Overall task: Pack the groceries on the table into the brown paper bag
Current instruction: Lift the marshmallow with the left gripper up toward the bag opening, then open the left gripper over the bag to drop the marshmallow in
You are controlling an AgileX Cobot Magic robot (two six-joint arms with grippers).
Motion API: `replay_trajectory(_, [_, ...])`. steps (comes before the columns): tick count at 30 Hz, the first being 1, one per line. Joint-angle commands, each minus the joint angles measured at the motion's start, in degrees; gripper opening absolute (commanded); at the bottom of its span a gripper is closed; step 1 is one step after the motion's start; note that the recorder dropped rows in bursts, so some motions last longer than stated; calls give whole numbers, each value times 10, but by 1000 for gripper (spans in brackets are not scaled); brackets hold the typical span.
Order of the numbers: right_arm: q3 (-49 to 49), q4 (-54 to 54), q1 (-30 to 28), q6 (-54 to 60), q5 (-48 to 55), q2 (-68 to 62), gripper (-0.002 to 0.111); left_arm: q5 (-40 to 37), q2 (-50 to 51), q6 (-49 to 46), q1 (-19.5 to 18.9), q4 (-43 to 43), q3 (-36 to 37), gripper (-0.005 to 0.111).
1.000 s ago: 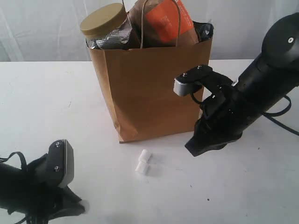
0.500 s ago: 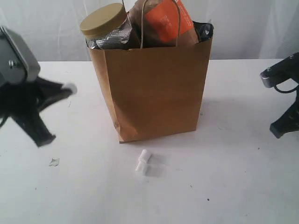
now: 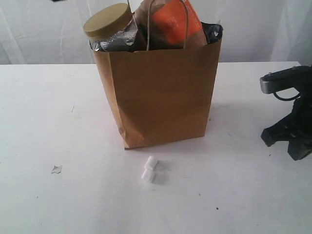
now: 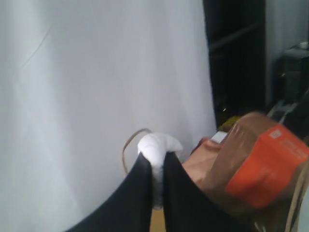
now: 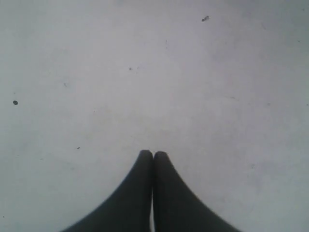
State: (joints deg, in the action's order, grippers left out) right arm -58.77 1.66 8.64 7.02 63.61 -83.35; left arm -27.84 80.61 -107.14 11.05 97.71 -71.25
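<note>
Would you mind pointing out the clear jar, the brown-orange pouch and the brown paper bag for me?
clear jar (image 3: 108, 21), exterior view, on its mustard lid.
brown-orange pouch (image 3: 171, 19), exterior view, on its orange panel.
brown paper bag (image 3: 161, 92), exterior view, on its front wall.

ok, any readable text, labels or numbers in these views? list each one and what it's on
None legible.
Brown-orange pouch: pale print on the orange panel, too blurred to read in the exterior and left wrist views.
Clear jar with mustard lid: silvery band under the lid, nothing readable.
Brown paper bag: plain front, no print visible.
</note>
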Motion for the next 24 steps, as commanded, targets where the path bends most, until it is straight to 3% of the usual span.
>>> replay_trajectory(1, [1,-11,-4,6,2,5,0,-142,57,-32,-17,22,-42,0])
replay_trajectory(6, [1,-28,-4,6,2,5,0,-243,110,-64,-17,22,-65,0])
replay_trajectory(16, [1,-66,-4,6,0,5,0,-240,155,-112,3,22,-69,0])
replay_trajectory(21, [1,-77,-4,6,-1,5,0,-226,179,-143,42,22,-101,14])
replay_trajectory(24, [1,-77,-4,7,-1,5,0,-151,188,-143,64,22,-130,24])
